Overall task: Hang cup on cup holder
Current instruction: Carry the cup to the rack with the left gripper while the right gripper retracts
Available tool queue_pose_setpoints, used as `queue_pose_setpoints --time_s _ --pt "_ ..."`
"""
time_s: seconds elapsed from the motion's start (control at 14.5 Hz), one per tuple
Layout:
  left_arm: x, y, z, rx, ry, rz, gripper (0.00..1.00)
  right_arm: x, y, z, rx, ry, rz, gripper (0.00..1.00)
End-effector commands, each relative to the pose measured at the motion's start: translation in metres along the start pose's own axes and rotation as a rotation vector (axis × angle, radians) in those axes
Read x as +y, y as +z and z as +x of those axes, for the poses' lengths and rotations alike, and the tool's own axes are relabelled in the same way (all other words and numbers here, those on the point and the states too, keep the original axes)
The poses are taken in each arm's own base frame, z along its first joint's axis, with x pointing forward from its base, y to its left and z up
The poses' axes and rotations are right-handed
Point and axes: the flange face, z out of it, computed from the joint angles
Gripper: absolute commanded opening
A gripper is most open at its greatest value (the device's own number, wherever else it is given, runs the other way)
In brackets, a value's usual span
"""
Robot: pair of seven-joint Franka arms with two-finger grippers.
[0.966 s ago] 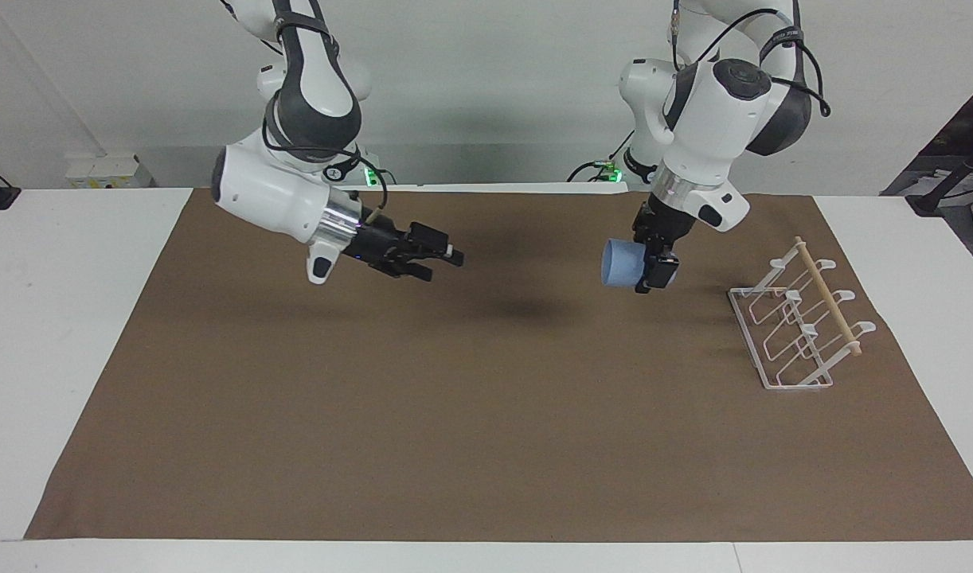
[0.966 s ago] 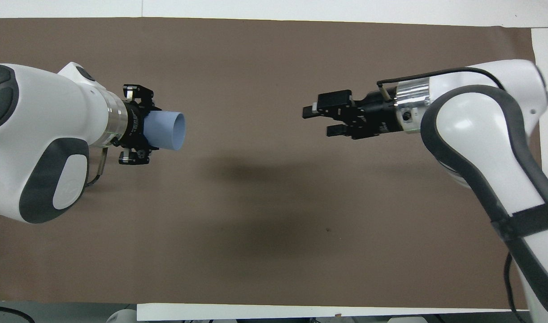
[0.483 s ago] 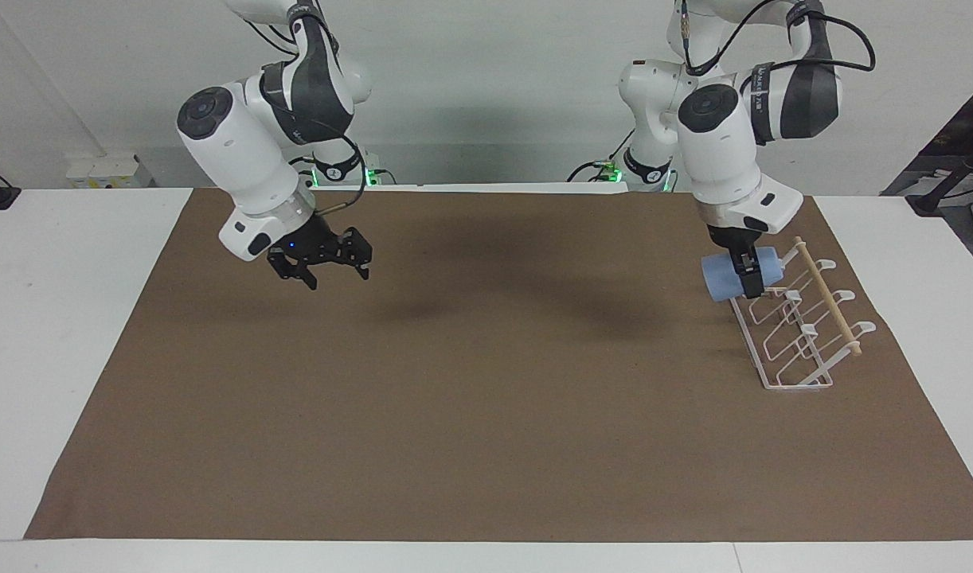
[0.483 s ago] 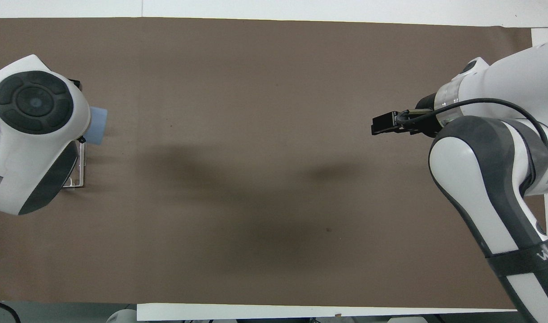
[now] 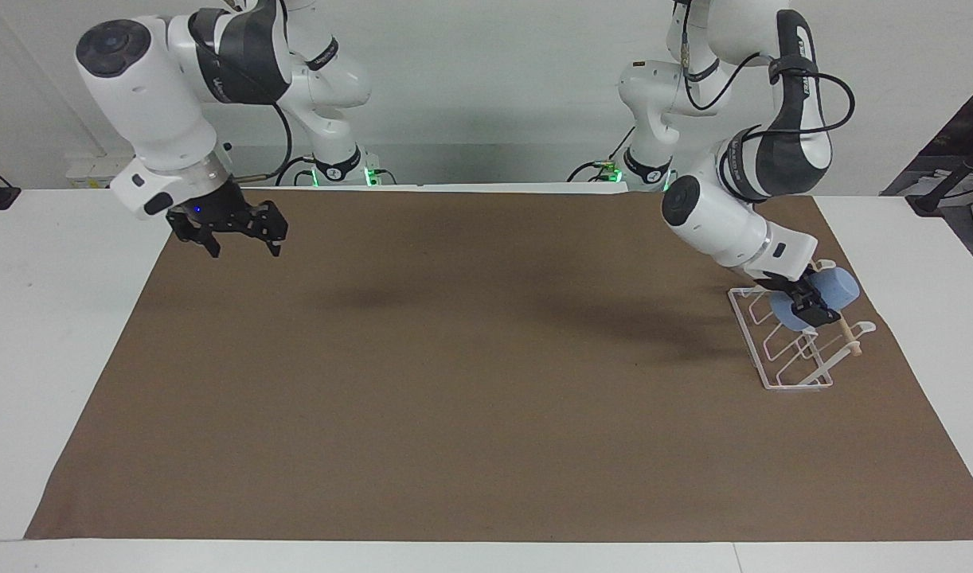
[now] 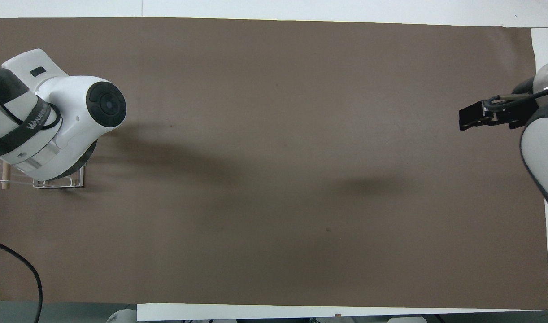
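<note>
A white table [image 5: 64,334] carries a brown mat [image 5: 470,382] across most of its top. On the mat, at about three o'clock in the facing view, stands the cup holder [image 5: 781,374].

Left arm low and clamped, right arm raised.
Left gripper [image 5: 814,307] points toward five o'clock in the facing view, fingers closed on something; right gripper [image 5: 236,237] hangs spread, pointing down.

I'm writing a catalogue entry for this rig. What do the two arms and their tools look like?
Both arms are glossy white with dark grey joint bands and round dark grey caps. A silver ring ends each wrist, and white lettering marks a grey band. Black cables loop along the outside. The left tool and the right tool are black, angular and two-fingered; a small blue light glows above the right one. Green lights show at both bases.
</note>
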Motion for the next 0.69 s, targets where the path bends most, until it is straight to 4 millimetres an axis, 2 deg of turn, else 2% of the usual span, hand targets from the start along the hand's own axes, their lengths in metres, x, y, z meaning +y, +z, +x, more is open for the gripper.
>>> queue_pose_setpoints --time_s 0.0,0.28,0.41,0.55,0.62 --pt "0.012 0.013 -0.005 0.124 0.024 -0.036 0.39 0.019 -0.035 -0.005 -0.02 0.034 -0.019 0.99" --pt "0.023 0.017 -0.028 0.169 0.054 -0.029 0.39 0.057 -0.027 -0.011 -0.057 0.091 0.061 0.99" --pt "0.02 0.016 -0.033 0.162 0.056 -0.022 0.39 0.053 -0.028 -0.013 -0.067 0.083 0.074 0.99" --pt "0.018 0.017 -0.035 0.164 0.055 -0.016 0.39 0.056 -0.023 -0.011 -0.076 0.083 0.075 0.99" --pt "0.016 0.018 -0.036 0.16 0.057 -0.012 0.39 0.06 -0.027 -0.014 -0.071 0.085 0.072 0.99"
